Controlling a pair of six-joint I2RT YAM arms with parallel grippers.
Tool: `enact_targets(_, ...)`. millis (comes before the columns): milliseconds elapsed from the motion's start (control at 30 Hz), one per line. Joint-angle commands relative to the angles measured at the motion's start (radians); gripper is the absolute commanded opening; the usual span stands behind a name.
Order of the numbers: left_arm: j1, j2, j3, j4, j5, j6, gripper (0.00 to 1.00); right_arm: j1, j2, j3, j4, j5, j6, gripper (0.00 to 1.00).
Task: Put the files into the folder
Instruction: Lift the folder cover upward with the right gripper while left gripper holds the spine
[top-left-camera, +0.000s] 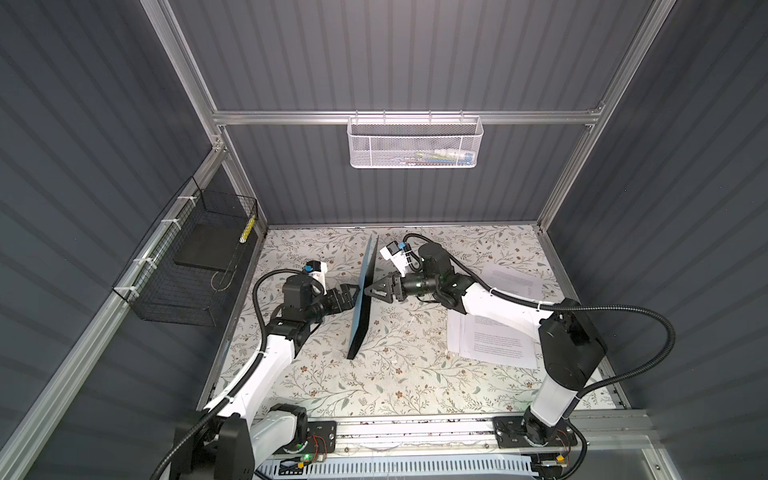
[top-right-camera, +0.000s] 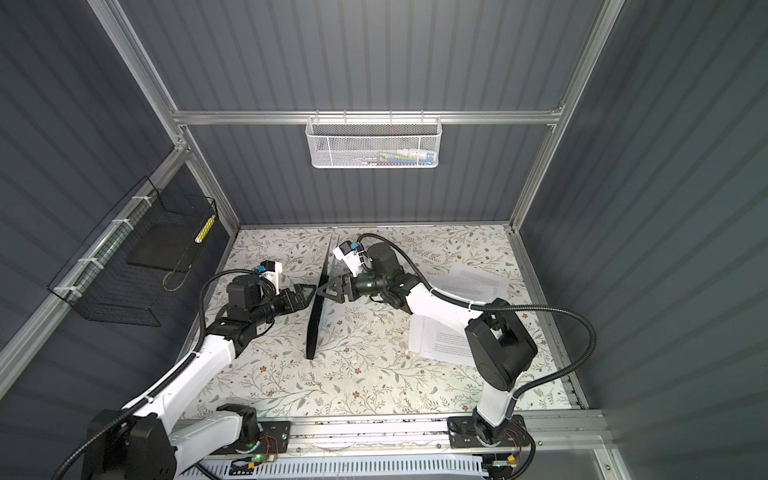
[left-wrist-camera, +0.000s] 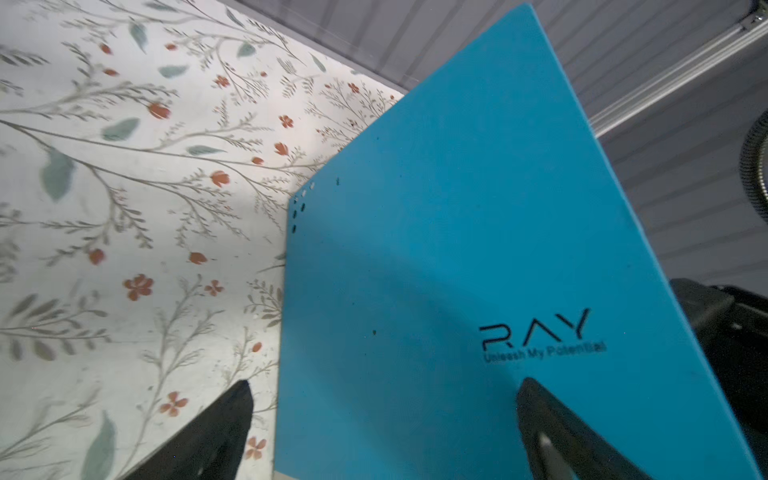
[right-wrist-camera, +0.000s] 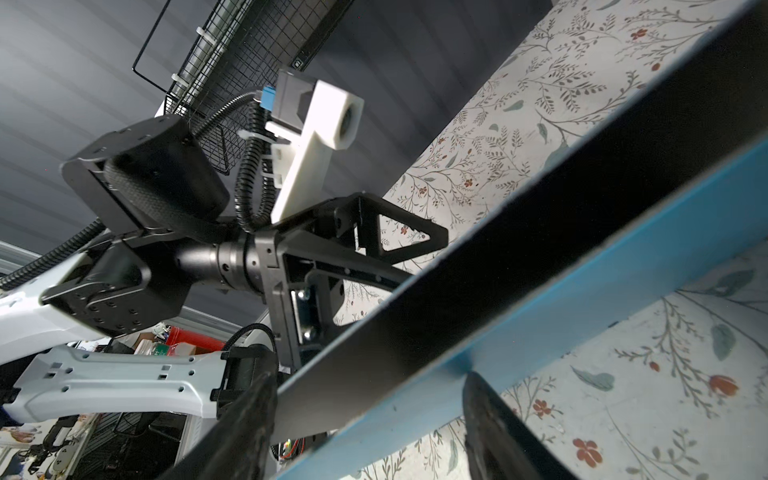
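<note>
The blue folder stands upright on its long edge in the middle of the floral table, and both top views show it. Its "RAY" face is turned toward my left gripper, which is open wide right against that face. From the other side my right gripper is also open. Its fingers straddle the folder's top edge, and one fingertip touches the blue cover. The files lie flat at the right, partly under the right arm, with a loose sheet behind them.
A black wire basket on the left wall holds a plain black slab. A white mesh basket hangs on the back wall. The aluminium rail with both arm bases runs along the table's front edge.
</note>
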Motion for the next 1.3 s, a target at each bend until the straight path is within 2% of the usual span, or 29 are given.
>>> enact_targets(0, 0.040, -0.015, 0.063, -0.149, -0.072, 0.040, 1.00, 0.017, 0.028, 0.042, -0.039, 0.004, -0.030, 0.70)
enact_targets(233, 0.071, -0.025, 0.128, -0.253, -0.120, 0.083, 0.99, 0.029, 0.037, 0.078, -0.121, 0.057, -0.077, 0.70)
enact_targets(600, 0.104, -0.008, 0.231, -0.373, -0.214, 0.071, 0.99, 0.029, 0.031, 0.069, -0.169, 0.090, -0.104, 0.70)
enact_targets(800, 0.110, 0.036, 0.254, -0.362, -0.115, 0.053, 0.99, 0.029, 0.014, 0.048, -0.185, 0.108, -0.116, 0.70)
enact_targets(933, 0.118, 0.033, 0.274, -0.411, -0.182, 0.057, 0.99, 0.028, -0.005, 0.023, -0.197, 0.127, -0.125, 0.69)
enact_targets(1267, 0.130, 0.018, 0.341, -0.465, -0.202, 0.078, 0.99, 0.013, -0.035, -0.039, -0.203, 0.147, -0.106, 0.67)
